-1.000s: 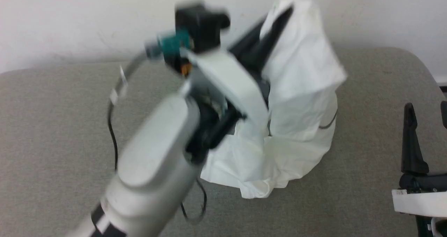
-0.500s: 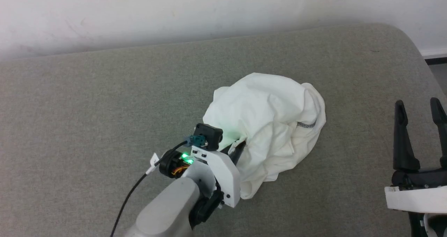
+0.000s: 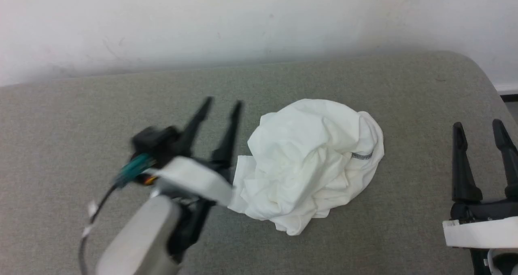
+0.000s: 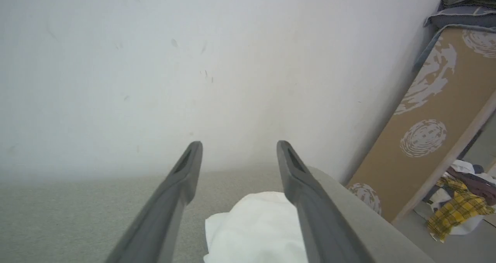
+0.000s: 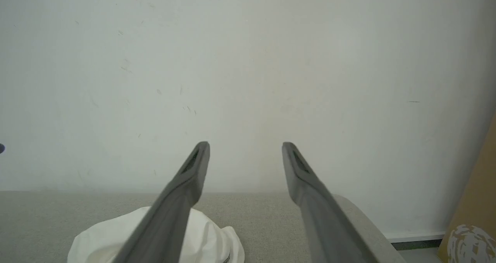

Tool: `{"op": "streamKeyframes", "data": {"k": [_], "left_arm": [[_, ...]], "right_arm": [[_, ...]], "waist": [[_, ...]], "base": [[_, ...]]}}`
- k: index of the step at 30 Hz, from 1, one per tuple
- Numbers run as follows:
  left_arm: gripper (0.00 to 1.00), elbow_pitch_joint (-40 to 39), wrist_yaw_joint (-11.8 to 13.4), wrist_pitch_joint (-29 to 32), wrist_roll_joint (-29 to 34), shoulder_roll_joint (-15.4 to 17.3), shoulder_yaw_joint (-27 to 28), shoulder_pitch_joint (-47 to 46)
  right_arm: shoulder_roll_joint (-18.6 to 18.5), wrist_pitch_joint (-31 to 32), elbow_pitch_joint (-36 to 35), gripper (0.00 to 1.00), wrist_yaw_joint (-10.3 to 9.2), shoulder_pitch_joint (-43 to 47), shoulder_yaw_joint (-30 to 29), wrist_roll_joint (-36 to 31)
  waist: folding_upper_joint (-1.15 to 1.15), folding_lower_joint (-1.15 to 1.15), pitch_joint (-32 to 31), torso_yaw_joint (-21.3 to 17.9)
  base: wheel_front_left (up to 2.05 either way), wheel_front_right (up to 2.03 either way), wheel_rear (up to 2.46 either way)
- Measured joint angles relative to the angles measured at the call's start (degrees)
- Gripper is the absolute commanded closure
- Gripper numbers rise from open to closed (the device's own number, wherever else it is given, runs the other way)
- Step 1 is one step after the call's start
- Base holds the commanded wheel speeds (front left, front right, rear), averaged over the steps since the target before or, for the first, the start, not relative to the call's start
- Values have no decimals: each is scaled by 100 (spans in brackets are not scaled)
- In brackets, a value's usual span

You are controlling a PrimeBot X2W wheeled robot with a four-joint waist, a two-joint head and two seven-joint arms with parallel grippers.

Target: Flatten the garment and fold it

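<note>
Background: plain white wall (image 3: 243,20), lightly scuffed. In front of it is a grey-green upholstered surface (image 3: 81,117) with a rounded far-right corner.

Surroundings, left wrist view: a tan board (image 4: 438,112) with pale round prints leans against the wall beyond the surface's right end. Folded dark textiles (image 4: 461,7) lie on top of it. A heap of mixed clothes (image 4: 461,205), one piece yellow plaid, sits on the floor beside it. All of this is well apart from the work area.

The garment (image 3: 311,161) lies right of centre on the surface as a crumpled white mound. Nothing rests on it. Its long axis runs diagonally, from the near-left flap to the far-right bulge. A short dark zigzag seam (image 3: 361,156) shows on the right edge. Collar and hem cannot be told apart, so its heading is undetermined.

The left gripper (image 3: 223,102) is motion-blurred, just left of the mound, its fingers spread apart and pointing toward the wall. The fabric is not between the tips. Its white housing overlaps the garment's near-left edge in the head view.

The right gripper (image 3: 477,124) is at the lower right, well apart from the garment, with its fingers spread and empty.
</note>
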Motion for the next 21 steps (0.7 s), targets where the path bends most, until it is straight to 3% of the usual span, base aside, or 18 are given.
{"op": "streamKeyframes", "data": {"k": [4, 8, 12, 15, 21], "left_arm": [[0, -1058, 535, -324, 297, 559, 605, 850], [0, -2013, 881, -399, 695, 768, 1201, 1914], [0, -2568, 911, -399, 1281, 725, 1756, 2917], [0, -2588, 879, -398, 1606, 521, 1956, 3566], [0, -2504, 532, -399, 1907, -104, 2201, 3943]], "right_arm": [[2, -7, 75, 0, 0, 121, 19, 80], [1, -20, 155, 0, 0, 279, 5, 145], [1, -23, 289, 0, 0, 407, 8, 193], [2, -22, 412, 0, 0, 506, -10, 225], [1, -21, 606, 0, 0, 692, -129, 294]], "waist": [[0, 0, -107, 46], [0, 0, -189, 86], [0, 0, -219, 118], [0, 0, -219, 140], [0, 0, -217, 277]], "base": [[0, 0, 0], [0, 0, 0], [0, 0, 0], [0, 0, 0], [0, 0, 0]]}}
